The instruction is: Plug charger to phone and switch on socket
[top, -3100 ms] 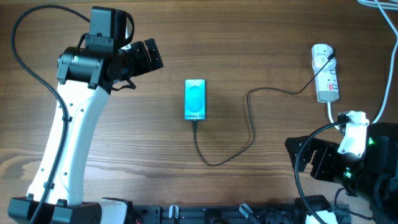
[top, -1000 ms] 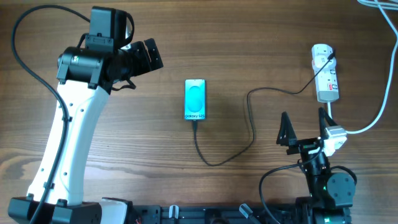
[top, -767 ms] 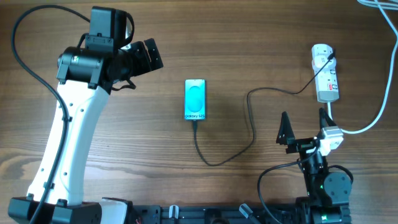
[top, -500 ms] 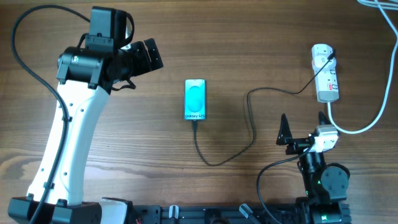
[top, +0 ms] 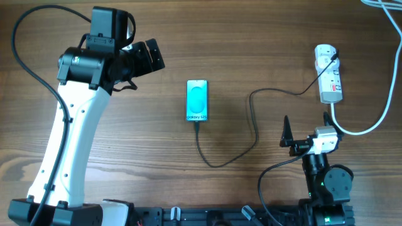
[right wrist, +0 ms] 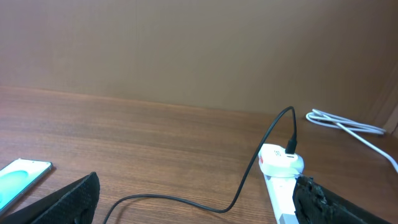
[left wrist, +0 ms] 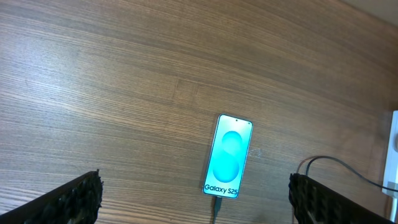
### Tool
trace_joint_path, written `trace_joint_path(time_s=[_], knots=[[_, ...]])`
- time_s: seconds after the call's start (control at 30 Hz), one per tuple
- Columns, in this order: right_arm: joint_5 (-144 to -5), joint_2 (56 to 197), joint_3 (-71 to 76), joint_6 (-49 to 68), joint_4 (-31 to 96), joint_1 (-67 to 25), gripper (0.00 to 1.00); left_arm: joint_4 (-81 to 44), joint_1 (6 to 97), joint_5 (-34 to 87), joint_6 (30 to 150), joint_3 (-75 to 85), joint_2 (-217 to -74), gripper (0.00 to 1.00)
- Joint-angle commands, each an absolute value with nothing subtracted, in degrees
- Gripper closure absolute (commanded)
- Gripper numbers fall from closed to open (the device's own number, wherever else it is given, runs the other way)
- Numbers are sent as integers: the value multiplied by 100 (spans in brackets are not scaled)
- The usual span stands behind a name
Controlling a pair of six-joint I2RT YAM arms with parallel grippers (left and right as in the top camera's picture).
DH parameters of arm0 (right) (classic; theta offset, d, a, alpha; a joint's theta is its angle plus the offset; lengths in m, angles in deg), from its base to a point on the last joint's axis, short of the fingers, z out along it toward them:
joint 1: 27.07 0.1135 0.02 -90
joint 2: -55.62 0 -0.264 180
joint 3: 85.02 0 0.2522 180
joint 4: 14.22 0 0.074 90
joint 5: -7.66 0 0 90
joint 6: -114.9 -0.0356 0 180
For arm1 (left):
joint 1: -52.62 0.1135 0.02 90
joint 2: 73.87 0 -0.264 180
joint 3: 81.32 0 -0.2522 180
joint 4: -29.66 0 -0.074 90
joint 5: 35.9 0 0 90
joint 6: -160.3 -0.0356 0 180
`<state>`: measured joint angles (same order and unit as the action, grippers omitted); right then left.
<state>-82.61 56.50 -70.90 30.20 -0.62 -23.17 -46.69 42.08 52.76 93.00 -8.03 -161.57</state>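
The phone [top: 197, 100] lies flat at mid-table, its cyan screen lit; it also shows in the left wrist view [left wrist: 228, 163] and at the left edge of the right wrist view [right wrist: 18, 177]. The charger cable [top: 254, 125] runs from the phone's near end in a loop to a black plug in the white socket [top: 330, 78]. The cable [right wrist: 186, 200] and socket [right wrist: 283, 168] show in the right wrist view. My left gripper [top: 151, 56] hangs high left of the phone, open and empty [left wrist: 198, 202]. My right gripper [top: 306, 124] is open and empty [right wrist: 196, 205], near the socket's near end.
The socket's thick white lead [top: 370, 125] curves right and runs off the top right corner; it also shows in the right wrist view [right wrist: 348, 127]. The left arm's white link [top: 63, 150] spans the left side. The right arm's base [top: 323, 182] sits at the near edge.
The right arm swung from a folded pose at the lower right corner to face the socket, then drifted slightly left. The left arm, phone and cable have not moved.
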Motion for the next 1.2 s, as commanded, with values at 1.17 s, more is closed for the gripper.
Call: trace_joint_path(time_s=[1.17], knots=[[-8274,5582,-7099,2773,-80,-2415,0,-4653,4184,5335,9346,-792,-16173,0]])
